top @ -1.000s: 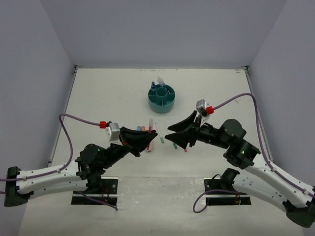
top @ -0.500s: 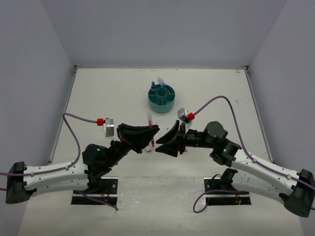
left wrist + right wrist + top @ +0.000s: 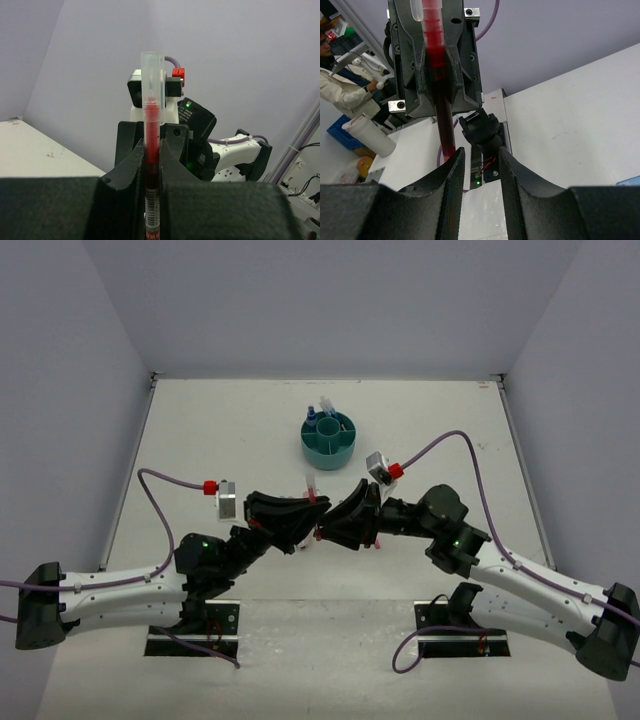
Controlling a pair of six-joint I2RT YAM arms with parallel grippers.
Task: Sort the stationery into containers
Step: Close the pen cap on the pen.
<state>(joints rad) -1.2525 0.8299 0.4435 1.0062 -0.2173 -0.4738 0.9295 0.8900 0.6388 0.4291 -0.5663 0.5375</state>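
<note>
My left gripper (image 3: 308, 512) is shut on a pen with a red barrel and a clear cap (image 3: 309, 486), held upright above the table. In the left wrist view the pen (image 3: 151, 115) stands clamped between the two fingers of that gripper (image 3: 151, 160). My right gripper (image 3: 328, 527) is open and faces the left one, tips almost meeting. In the right wrist view the pen (image 3: 439, 95) hangs just past the tip of the left finger (image 3: 447, 190), outside the gap of the open right gripper (image 3: 477, 167). The teal organiser (image 3: 329, 450) stands farther back.
The organiser holds a blue marker (image 3: 311, 419) and white pens (image 3: 328, 406) in its far compartments. The other loose stationery on the table is mostly hidden under the two grippers. The left arm's wrist (image 3: 432, 55) fills the upper left of the right wrist view.
My left gripper has lifted the red pen off the table and stood it upright. My right arm has swung left until its open gripper faces the left one.
</note>
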